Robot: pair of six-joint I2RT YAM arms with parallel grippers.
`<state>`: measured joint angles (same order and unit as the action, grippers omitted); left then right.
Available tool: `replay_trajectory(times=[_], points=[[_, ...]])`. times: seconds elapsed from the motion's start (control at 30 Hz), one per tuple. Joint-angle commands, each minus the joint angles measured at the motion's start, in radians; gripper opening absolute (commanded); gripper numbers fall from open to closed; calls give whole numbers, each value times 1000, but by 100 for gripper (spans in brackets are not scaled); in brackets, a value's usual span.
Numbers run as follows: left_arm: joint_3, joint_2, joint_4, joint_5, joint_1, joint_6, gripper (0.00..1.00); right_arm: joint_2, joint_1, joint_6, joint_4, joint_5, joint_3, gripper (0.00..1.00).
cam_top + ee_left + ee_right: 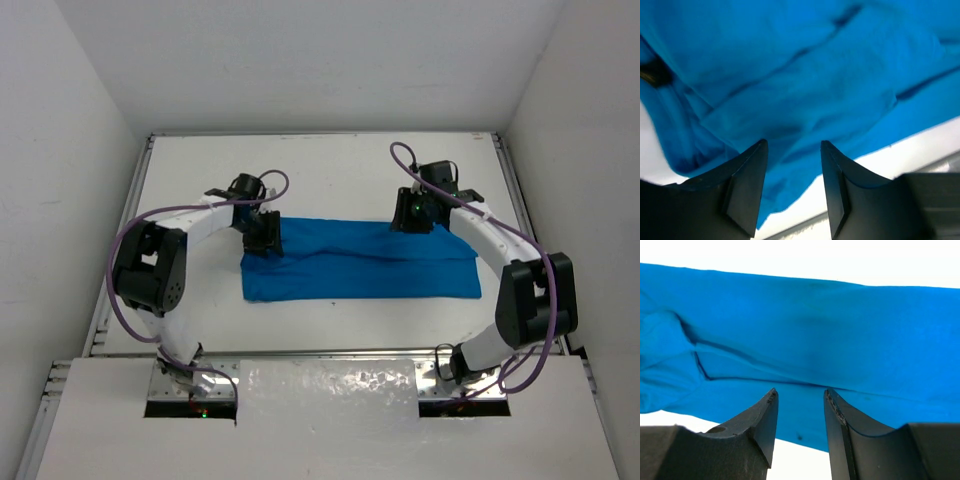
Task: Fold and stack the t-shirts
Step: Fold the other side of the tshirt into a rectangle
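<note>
The blue t-shirt (360,262) lies folded into a long band across the middle of the white table (330,170), with the left gripper (792,144) over its far left corner and the right gripper (800,391) over its far edge, both with fingers moderately parted and holding nothing.

Enclosed by plain white back wall (310,60), left wall (60,150) and right wall (590,120). Floored with white worktop (330,170), edged by grey metal rails (517,200). Fronted by white panel (330,425). Lit evenly, brightly.
</note>
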<state>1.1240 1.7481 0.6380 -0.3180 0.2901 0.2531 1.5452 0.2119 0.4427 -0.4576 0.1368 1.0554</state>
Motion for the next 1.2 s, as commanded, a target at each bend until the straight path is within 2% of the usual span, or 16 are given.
replay_trajectory(times=[0.0, 0.13, 0.17, 0.2, 0.3, 0.43, 0.53, 0.6, 0.67, 0.7, 0.9, 1.03, 1.07, 1.1, 1.17], points=[[69, 11, -20, 68, 1, 2, 43, -30, 3, -38, -21, -22, 44, 40], [76, 56, -23, 53, 1, -2, 29, -25, 3, -58, -36, -28, 67, 40], [71, 57, -24, 47, 1, 3, 29, -23, 3, -56, -38, -28, 69, 40], [65, 57, -30, 36, 3, 6, 29, -20, 3, -59, -36, -26, 74, 40], [56, 39, -18, 42, 11, 9, 39, -5, 3, -62, -38, -22, 86, 40], [33, 5, -4, 82, 20, 15, 42, 10, 4, -58, -32, -17, 95, 40], [16, 16, -15, 91, 20, 14, 40, 13, 3, -53, -26, -17, 92, 41], [19, 28, -29, 80, 20, 15, 35, 13, 3, -53, -24, -17, 92, 40], [32, 37, -34, 77, 20, 23, 16, 16, 3, -52, -26, -17, 94, 40], [40, 40, -34, 77, 20, 25, 0, 16, 3, -50, -27, -17, 95, 40], [226, 80, -1, -13, -17, 23, 0, 21, 3, -56, -33, -8, 107, 40], [388, 184, 9, -30, -54, 49, 0, 24, 3, -59, -36, -6, 91, 40], [416, 214, 46, -29, -54, 35, 3, 23, 3, -58, -36, -6, 86, 40], [440, 243, 58, -35, -54, 29, 16, 20, 3, -58, -38, -6, 83, 40], [476, 300, 57, -33, -54, 26, 23, 18, 4, -59, -39, -9, 74, 40]])
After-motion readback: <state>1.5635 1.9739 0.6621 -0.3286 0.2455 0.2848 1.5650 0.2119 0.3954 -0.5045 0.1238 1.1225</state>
